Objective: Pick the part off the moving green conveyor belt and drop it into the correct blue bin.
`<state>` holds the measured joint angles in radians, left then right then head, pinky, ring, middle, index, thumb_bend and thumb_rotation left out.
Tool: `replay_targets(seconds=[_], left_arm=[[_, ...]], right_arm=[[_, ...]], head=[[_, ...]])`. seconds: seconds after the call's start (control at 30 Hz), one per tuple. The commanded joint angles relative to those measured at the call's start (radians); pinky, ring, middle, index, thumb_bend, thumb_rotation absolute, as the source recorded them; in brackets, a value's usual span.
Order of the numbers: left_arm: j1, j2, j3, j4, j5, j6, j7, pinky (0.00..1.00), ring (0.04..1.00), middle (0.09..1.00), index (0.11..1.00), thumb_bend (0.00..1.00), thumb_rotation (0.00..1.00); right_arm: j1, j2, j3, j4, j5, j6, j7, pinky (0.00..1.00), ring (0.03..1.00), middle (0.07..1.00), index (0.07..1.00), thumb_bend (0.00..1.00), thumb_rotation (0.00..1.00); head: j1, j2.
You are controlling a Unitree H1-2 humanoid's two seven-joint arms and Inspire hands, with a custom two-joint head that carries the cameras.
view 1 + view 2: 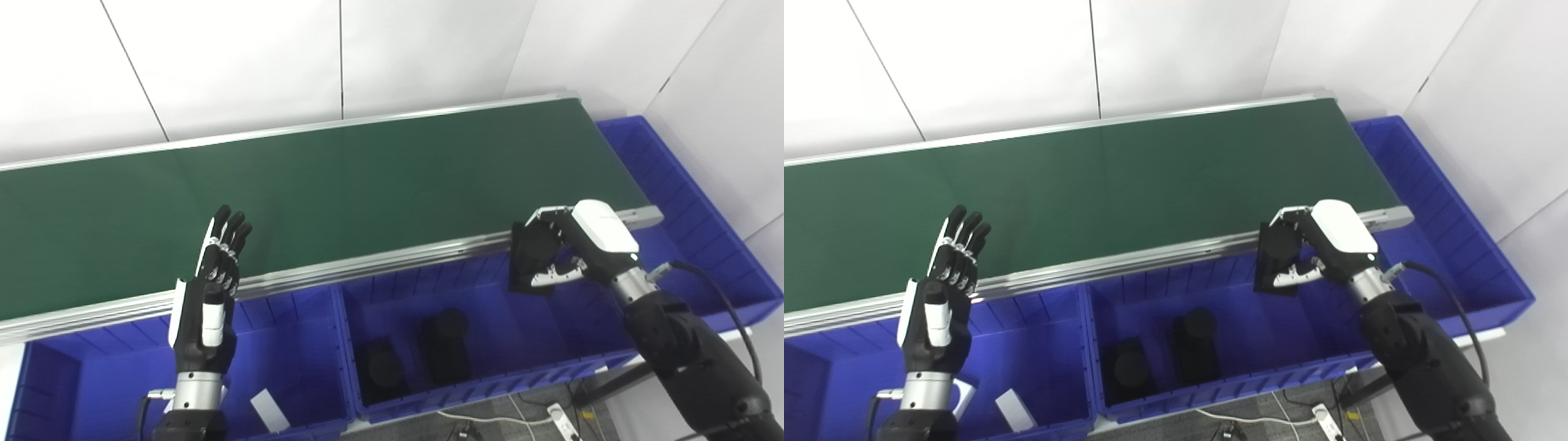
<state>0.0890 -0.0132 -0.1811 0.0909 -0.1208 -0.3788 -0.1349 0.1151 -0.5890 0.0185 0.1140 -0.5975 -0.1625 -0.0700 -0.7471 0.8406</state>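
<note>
While white walls back the green belt (343, 184) – right hand (572, 245) grips black part (531, 254).

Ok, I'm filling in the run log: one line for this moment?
right hand: shut on black part, over middle blue bin | left hand: open, idle | green belt: no parts | bin: two black parts

Left hand (205, 300) upright, palm-edge on, fingers straight and together, empty, over the belt's (343, 184) near rail. Right hand (566, 248) further right along that rail, wrist bent, fingers curled around a black part (530, 257).
</note>
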Motion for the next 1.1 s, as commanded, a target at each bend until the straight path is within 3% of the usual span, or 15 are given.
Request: replay_targets(seconds=[0.0, 0.13, 0.27, 0.33, 0.47, 0.77, 1.07], left_arm=[[-0.01, -0.01, -0.002, -0.041, 0.006, -0.001, -0.011, 0.99, 0.931, 0.942, 0.961, 0.74, 0.92], [-0.003, -0.012, -0.004, -0.062, 0.017, 0.011, -0.006, 0.98, 0.927, 0.945, 0.962, 0.74, 0.92], [0.003, -0.014, -0.005, -0.074, 0.024, 0.019, -0.004, 0.97, 0.926, 0.946, 0.961, 0.74, 0.92], [0.004, -0.016, -0.005, -0.075, 0.027, 0.019, -0.004, 0.98, 0.928, 0.948, 0.964, 0.74, 0.92], [0.006, -0.025, -0.007, -0.083, 0.027, 0.031, -0.002, 0.98, 0.928, 0.944, 0.963, 0.75, 0.92], [-0.001, -0.027, -0.008, -0.069, 0.049, 0.017, -0.003, 0.97, 0.925, 0.944, 0.974, 0.74, 0.94], [-0.015, -0.03, -0.001, -0.04, 0.041, 0.001, -0.009, 0.97, 0.925, 0.943, 0.968, 0.72, 0.93]], right_arm=[[0.011, 0.001, 0.043, 0.068, -0.049, 0.033, 0.032, 0.36, 0.406, 0.438, 0.513, 0.53, 0.0], [-0.011, 0.017, 0.081, 0.131, -0.049, 0.043, 0.001, 0.37, 0.427, 0.45, 0.51, 0.53, 0.0], [-0.028, 0.026, 0.116, 0.168, -0.052, 0.062, -0.016, 0.45, 0.484, 0.489, 0.485, 0.53, 0.0], [-0.027, 0.025, 0.13, 0.158, -0.052, 0.086, -0.003, 0.42, 0.453, 0.46, 0.5, 0.53, 0.0], [-0.008, 0.011, 0.15, 0.113, -0.052, 0.115, 0.023, 0.43, 0.479, 0.478, 0.491, 0.53, 0.0], [0.102, -0.048, 0.121, -0.167, 0.024, 0.128, 0.12, 0.43, 0.474, 0.487, 0.485, 0.53, 0.0], [0.143, -0.074, 0.092, -0.328, 0.007, 0.115, 0.234, 0.36, 0.419, 0.459, 0.502, 0.53, 0.0]], head=[[0.004, 0.002], [0.012, 0.003], [0.016, 0.003], [0.016, 0.002], [0.015, 0.001], [0.02, -0.008], [0.025, -0.017]])
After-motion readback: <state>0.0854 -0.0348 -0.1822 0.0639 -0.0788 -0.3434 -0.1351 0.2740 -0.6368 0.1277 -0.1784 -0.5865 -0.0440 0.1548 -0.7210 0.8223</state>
